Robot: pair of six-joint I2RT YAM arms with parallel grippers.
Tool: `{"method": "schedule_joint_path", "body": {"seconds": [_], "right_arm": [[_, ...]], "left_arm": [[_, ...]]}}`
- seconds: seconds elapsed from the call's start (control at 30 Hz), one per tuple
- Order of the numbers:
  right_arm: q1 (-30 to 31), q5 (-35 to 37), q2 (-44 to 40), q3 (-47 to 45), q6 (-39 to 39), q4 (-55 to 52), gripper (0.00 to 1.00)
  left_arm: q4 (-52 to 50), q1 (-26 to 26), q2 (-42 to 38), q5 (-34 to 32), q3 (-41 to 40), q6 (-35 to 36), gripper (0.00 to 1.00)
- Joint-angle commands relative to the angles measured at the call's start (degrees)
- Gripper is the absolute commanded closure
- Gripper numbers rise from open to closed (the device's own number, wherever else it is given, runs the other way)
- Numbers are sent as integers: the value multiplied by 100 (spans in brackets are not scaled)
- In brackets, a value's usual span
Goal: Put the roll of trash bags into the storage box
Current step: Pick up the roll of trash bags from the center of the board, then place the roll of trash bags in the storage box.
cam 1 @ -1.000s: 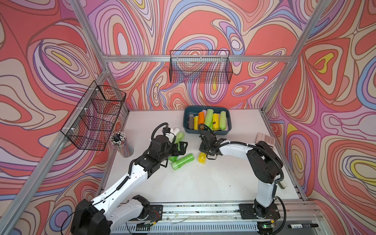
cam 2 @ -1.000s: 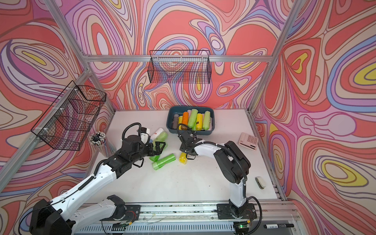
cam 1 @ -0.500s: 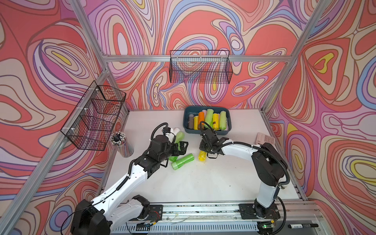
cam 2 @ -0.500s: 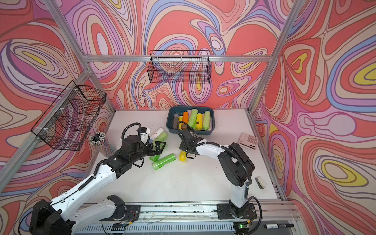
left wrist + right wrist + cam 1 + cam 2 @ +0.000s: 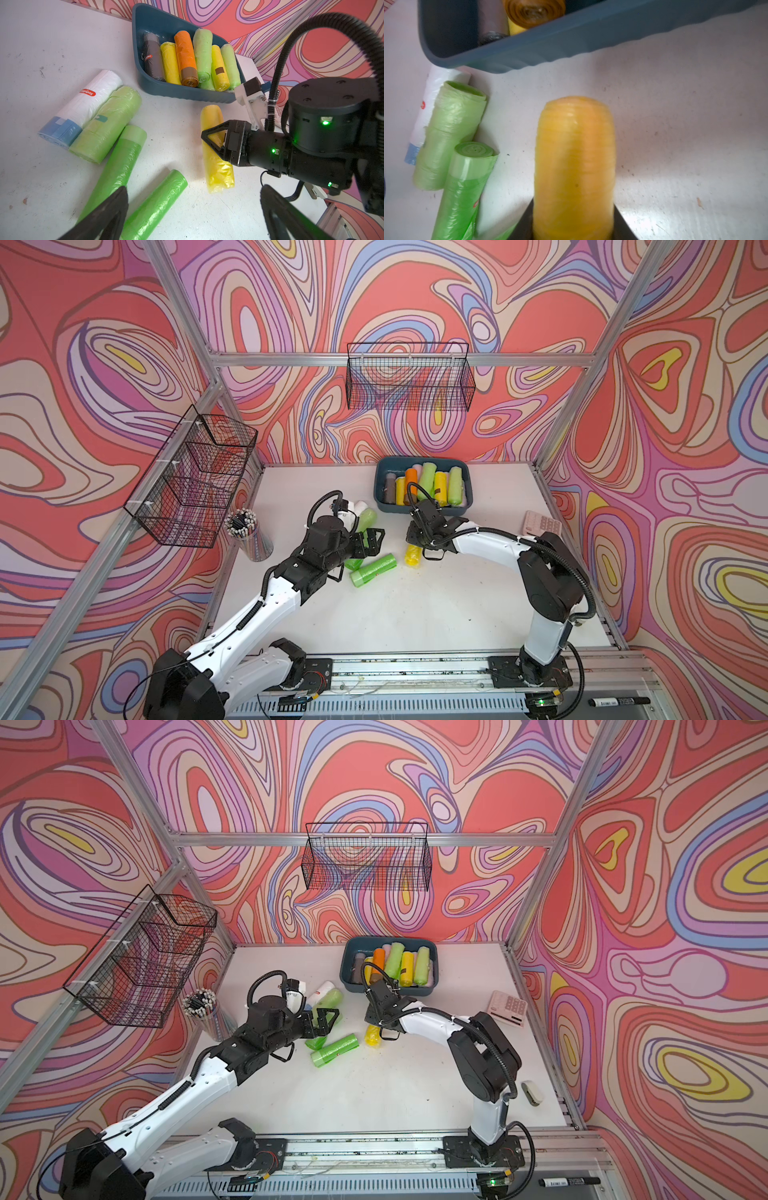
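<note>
Right elbow drifts right; right gripper (image 5: 216, 143) stays clamped mid-length on yellow roll (image 5: 218, 172), lifted just above table (image 5: 415, 614), just near of storage box (image 5: 187, 93). Left gripper (image 5: 370, 541) spread wide. Roll likely light, squashy, slick.

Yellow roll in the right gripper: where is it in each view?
Top view: yellow roll just below centre, under the storage box.
Top view: likewise, left of centre.
Left wrist: centre, in the right gripper.
Right wrist: lower middle, close up.
Landmark: storage box, every view.
</note>
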Motion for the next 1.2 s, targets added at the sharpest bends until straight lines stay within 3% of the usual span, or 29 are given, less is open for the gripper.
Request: {"method": "schedule_joint_path", "body": {"seconds": [0.0, 0.5, 0.67, 0.8, 1.17], "right_arm": [[26, 46, -283, 217, -93, 2, 77], [26, 192, -310, 777, -555, -192, 78], [26, 405, -234, 1099, -950, -281, 77], [-7, 404, -12, 1433, -1261, -275, 77], [-395, 147, 1061, 2674, -1763, -41, 78]], "left_arm": [[135, 42, -46, 51, -7, -82, 0], [163, 42, -58, 151, -2, -182, 0], [243, 42, 15, 505, 12, -354, 0], [310, 42, 35, 693, -3, -491, 0], [-248, 43, -237, 461, 170, -396, 0]]}}
